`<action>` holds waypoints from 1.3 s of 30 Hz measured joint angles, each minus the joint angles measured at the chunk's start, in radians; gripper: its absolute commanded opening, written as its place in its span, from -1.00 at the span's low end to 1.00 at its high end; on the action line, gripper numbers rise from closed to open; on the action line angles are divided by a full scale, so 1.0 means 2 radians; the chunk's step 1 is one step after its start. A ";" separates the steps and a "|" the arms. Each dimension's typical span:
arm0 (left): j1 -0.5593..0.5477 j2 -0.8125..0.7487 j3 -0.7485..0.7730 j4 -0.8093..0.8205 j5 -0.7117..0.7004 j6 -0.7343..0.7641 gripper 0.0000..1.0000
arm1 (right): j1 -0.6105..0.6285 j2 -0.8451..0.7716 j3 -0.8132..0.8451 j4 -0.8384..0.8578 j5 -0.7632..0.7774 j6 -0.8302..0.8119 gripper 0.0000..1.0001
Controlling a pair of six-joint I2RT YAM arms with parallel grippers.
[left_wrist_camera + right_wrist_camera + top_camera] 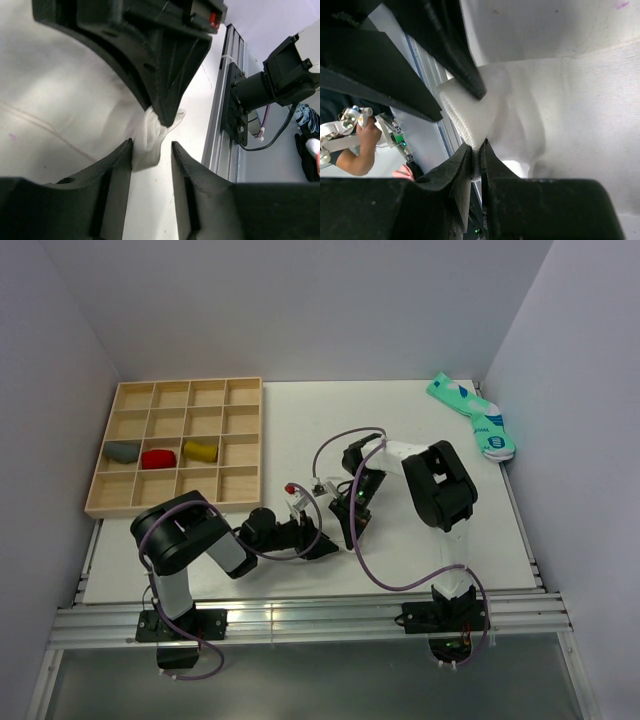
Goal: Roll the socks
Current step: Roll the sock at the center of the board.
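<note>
The right gripper (pixel 476 147) is pinching only the white sock (pixel 530 115) edge; the left gripper (pixel 152 145) jaws are still closing, so fabric may be slipping out.

white sock (pixel 560 100): soft knit cloth, matt, slightly fuzzy. cuff (pixel 462 115), pinched at the right gripper (pixel 475 150) fingertips, is ribbed (ribs clearest just above them). fingers (pixel 445 200): matt black plastic, faintly grainy. table (pixel 50 75) under the left gripper (pixel 151 146): smooth white, low sheen. rail (pixel 221 125) beside its fingers: brushed grey metal. tray (pixel 172 507), well away: bare pale wood.
</note>
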 measured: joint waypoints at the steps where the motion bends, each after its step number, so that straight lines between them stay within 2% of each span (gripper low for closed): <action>1: 0.000 0.000 0.002 0.000 0.000 0.000 -0.24 | 0.000 0.000 0.000 0.002 0.000 0.002 -0.70; 3: -0.002 0.000 0.006 0.000 -0.001 0.000 -0.40 | 0.000 0.000 0.000 0.005 0.002 0.006 -0.70; 14: -0.005 0.009 0.019 0.000 -0.005 0.001 -0.84 | 0.000 0.000 -0.002 0.032 0.019 0.034 -0.69; 16: -0.006 0.009 0.020 -0.003 -0.009 0.002 -0.99 | 0.000 -0.003 -0.005 0.038 0.020 0.039 -0.69; 21: -0.008 0.009 0.021 -0.004 -0.015 0.001 -0.99 | -0.001 -0.013 -0.010 0.055 0.027 0.055 -0.66; 23: -0.008 0.010 0.021 -0.004 -0.017 0.001 -0.89 | -0.001 -0.023 -0.016 0.062 0.031 0.062 -0.66; 24: -0.008 0.011 0.021 -0.003 -0.017 0.001 -0.59 | -0.002 -0.028 -0.019 0.065 0.034 0.064 -0.67; 27: -0.009 0.019 0.020 0.001 -0.016 -0.001 -0.36 | -0.002 -0.041 -0.021 0.069 0.039 0.068 -0.67; 32: -0.009 0.025 0.020 0.002 -0.013 -0.009 -0.22 | -0.003 -0.044 -0.023 0.074 0.042 0.069 -0.68; 39: -0.009 0.026 0.020 0.002 -0.012 -0.010 -0.15 | -0.004 -0.044 -0.030 0.080 0.043 0.070 -0.69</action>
